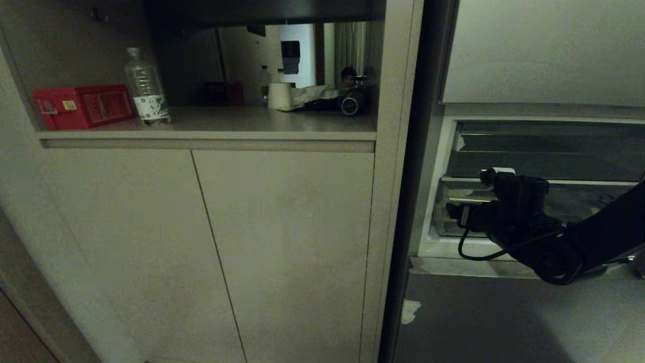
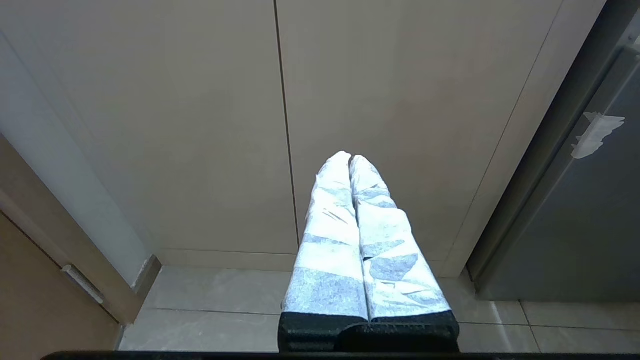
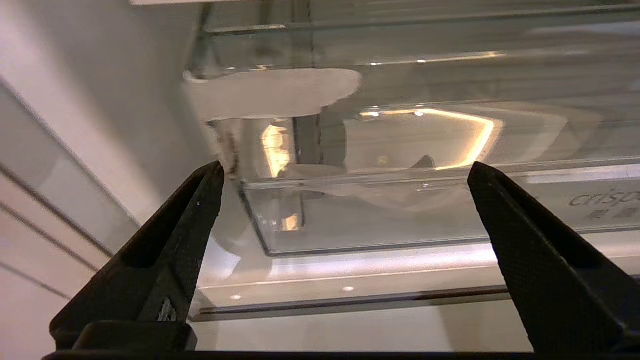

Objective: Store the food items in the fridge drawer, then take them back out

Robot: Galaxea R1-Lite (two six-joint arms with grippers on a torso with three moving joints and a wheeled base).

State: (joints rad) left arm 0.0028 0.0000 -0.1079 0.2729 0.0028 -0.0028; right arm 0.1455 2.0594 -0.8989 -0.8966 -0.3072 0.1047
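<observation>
Right gripper (image 3: 345, 200) jaws spread wide, holding nothing — the clear plastic fridge drawer (image 3: 400, 220) sits dead ahead, long front edge running crosswise — left gripper (image 2: 350, 160) parked shut.

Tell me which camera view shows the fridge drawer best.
The right wrist view: the fridge drawer fills it, clear front and taped corner close up. The head view shows it dim, partly behind the right arm. The left wrist view misses it.

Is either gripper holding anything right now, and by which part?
Nothing. The right gripper is open before the fridge drawer; the left gripper is shut and empty.
</observation>
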